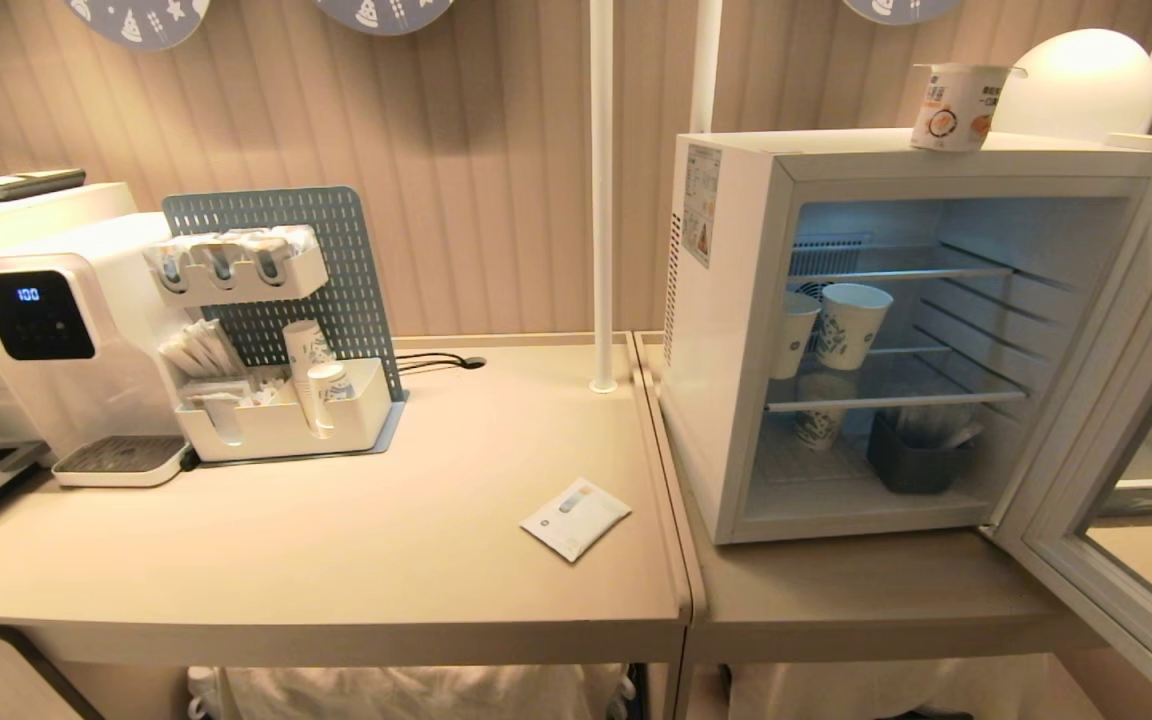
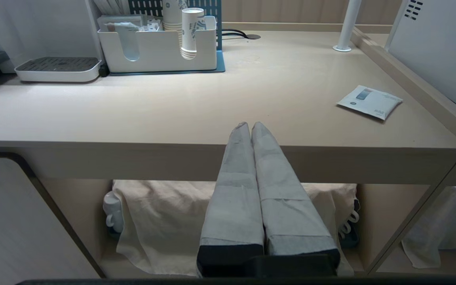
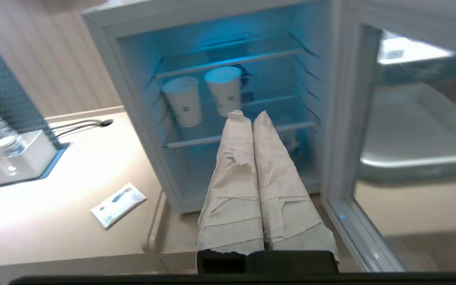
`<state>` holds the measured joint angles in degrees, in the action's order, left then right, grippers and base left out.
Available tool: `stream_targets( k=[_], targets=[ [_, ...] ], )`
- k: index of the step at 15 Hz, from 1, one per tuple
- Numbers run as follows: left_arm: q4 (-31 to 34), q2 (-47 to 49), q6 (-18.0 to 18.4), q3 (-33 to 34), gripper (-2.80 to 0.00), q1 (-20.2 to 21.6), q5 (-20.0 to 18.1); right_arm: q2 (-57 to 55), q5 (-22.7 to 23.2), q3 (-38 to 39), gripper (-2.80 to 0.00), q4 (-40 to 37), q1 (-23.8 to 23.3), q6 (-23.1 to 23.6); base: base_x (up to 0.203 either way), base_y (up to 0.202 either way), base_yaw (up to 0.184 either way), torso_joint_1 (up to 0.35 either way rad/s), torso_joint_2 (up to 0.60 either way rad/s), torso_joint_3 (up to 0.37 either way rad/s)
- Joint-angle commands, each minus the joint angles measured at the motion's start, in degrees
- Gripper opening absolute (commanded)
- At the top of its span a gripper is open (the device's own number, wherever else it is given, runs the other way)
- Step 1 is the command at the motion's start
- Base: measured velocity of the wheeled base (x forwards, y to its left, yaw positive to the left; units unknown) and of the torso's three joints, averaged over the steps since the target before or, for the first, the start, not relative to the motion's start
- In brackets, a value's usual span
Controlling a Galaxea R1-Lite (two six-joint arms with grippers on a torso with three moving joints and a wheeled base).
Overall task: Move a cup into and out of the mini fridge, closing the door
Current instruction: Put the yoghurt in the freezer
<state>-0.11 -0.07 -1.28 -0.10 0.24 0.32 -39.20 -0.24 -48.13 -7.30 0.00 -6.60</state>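
The cup (image 1: 958, 105) stands upright on top of the fridge (image 1: 726, 330), whose door (image 1: 1106, 400) hangs wide open. The right hand (image 3: 247, 115), pressed together and empty, points into the fridge, so the cup is above it. The left hand (image 2: 250, 126), also pressed together, waits low by the bench (image 2: 172, 107).

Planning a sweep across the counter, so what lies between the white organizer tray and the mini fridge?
In the head view, between the tray and the mini fridge lie a flat white packet, a white pole and the seam between the two tables.
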Motion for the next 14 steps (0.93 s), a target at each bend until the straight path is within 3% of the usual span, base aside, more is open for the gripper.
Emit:
stream_targets(
  k=[1, 2, 3, 6, 9, 14],
  targets=[
    [-0.07, 0.07, -0.04, 0.01, -2.80, 0.02, 0.03, -15.95, 2.18, -8.91, -2.80, -0.54, 0.10, 0.61, 0.000, 0.000, 0.000, 0.000, 0.00, 0.000],
    [-0.07, 0.12, -0.04, 0.01, -2.80, 0.02, 0.03, -20.41, 2.84, -13.14, -2.80, -0.92, 0.13, 0.90, 0.000, 0.000, 0.000, 0.000, 0.00, 0.000],
    [-0.07, 0.07, -0.04, 0.01, -2.80, -0.06, 0.03, -25.13, 3.30, -17.96, 0.00, -1.33, 0.17, 1.11, 0.000, 0.000, 0.000, 0.000, 0.00, 0.000],
    [-0.17, 0.08, -0.11, 0.10, -2.80, 0.02, 0.03, -38.94, 5.53, -32.44, 0.00, -2.65, 1.37, 1.15, 0.000, 0.000, 0.000, 0.000, 0.00, 0.000],
    [-0.24, 0.16, -0.13, 0.10, -2.80, 0.02, 0.03, -48.89, 7.56, -44.99, 0.00, -5.95, 5.58, 0.84, 0.000, 0.000, 0.000, 0.000, 0.00, 0.000],
    [-0.24, 0.16, -0.21, 0.10, -2.80, 0.02, 0.03, -59.03, 8.00, -56.04, 0.00, -8.68, 7.78, -0.67, 0.000, 0.000, 0.000, 0.000, 0.00, 0.000]
  ],
)
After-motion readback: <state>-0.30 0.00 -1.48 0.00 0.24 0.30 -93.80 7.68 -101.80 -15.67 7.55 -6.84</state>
